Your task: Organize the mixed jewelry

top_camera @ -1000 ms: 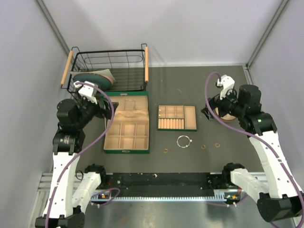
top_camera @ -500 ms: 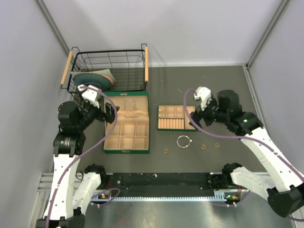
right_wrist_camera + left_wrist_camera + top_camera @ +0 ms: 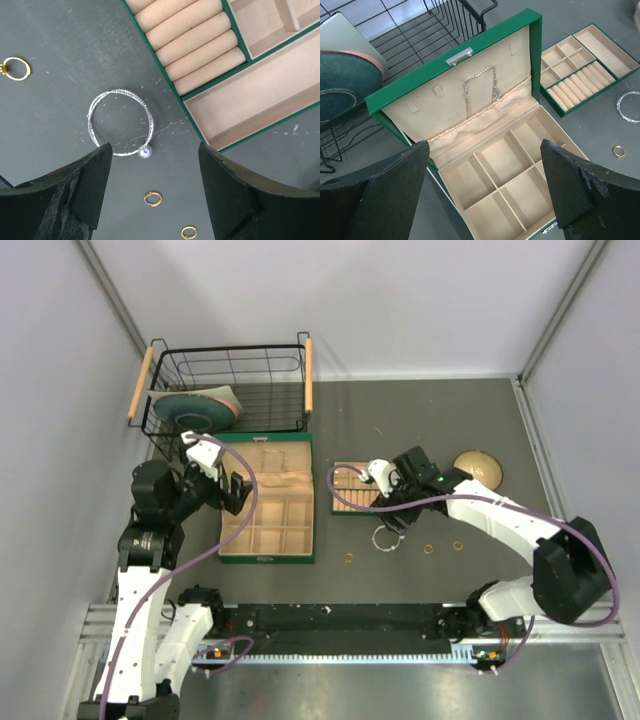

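Bracelet (image 3: 120, 91) lies flat — round, bead (image 3: 145, 153) toward two rings (image 3: 152, 198).

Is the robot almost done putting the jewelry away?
Not nearly. Done: a necklace hangs in the jewelry box's lid; the compartments of the tray look empty. In hand: the right end effector hovers open over the silver bracelet, not gripping it. Left: the bracelet and three gold rings, all lying on the table.

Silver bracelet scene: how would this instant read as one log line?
right gripper: open, over silver bracelet on table | left gripper: open, above open green jewelry box | gold rings: loose on table
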